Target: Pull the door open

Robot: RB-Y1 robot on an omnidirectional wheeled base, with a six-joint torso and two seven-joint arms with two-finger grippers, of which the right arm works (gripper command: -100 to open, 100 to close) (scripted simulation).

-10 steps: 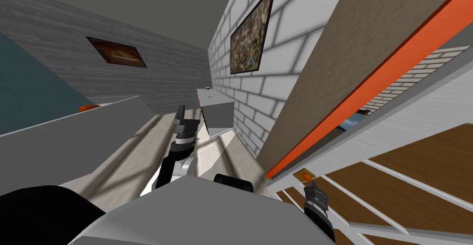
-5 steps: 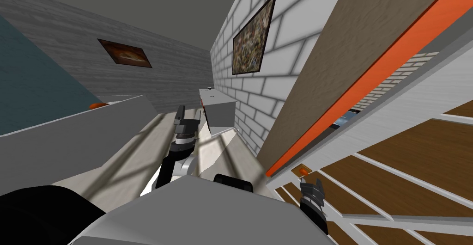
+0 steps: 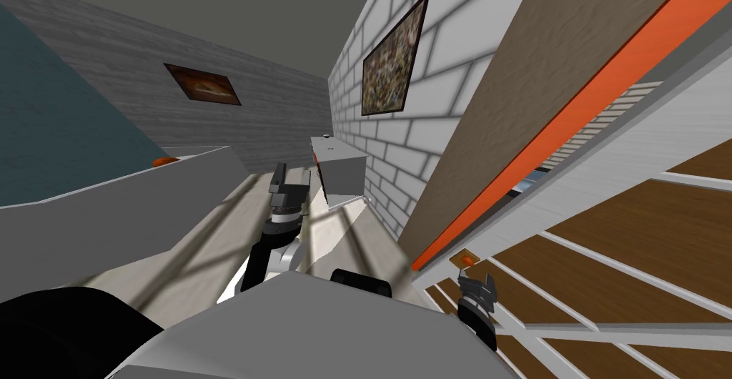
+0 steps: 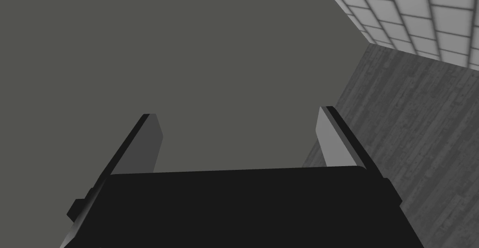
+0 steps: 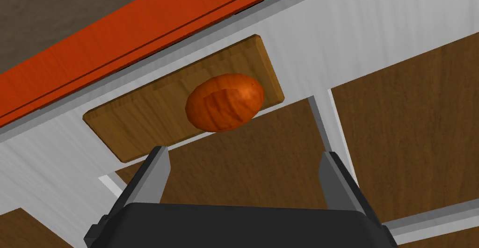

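The door (image 3: 607, 267) has brown panels in a white frame and stands ajar beside an orange jamb (image 3: 572, 110). Its orange knob (image 3: 467, 259) sits on a small wooden plate (image 5: 140, 119). My right gripper (image 3: 475, 282) hangs just below the knob, open and apart from it. In the right wrist view the knob (image 5: 225, 101) lies beyond the fingertips of the right gripper (image 5: 243, 158), with nothing between the fingers. My left gripper (image 3: 292, 174) is raised in front of my chest, open and empty, and the left wrist view shows the left gripper (image 4: 238, 119) with its fingers spread.
A white brick wall (image 3: 429, 153) with a framed picture (image 3: 389, 56) runs to the left of the jamb. A grey cabinet (image 3: 339, 171) stands against it. A long grey counter (image 3: 107, 210) with an orange thing (image 3: 166, 161) on it lies to the left.
My right gripper has opened a little below the knob. The whole head view has shifted slightly. The left arm has stayed put.
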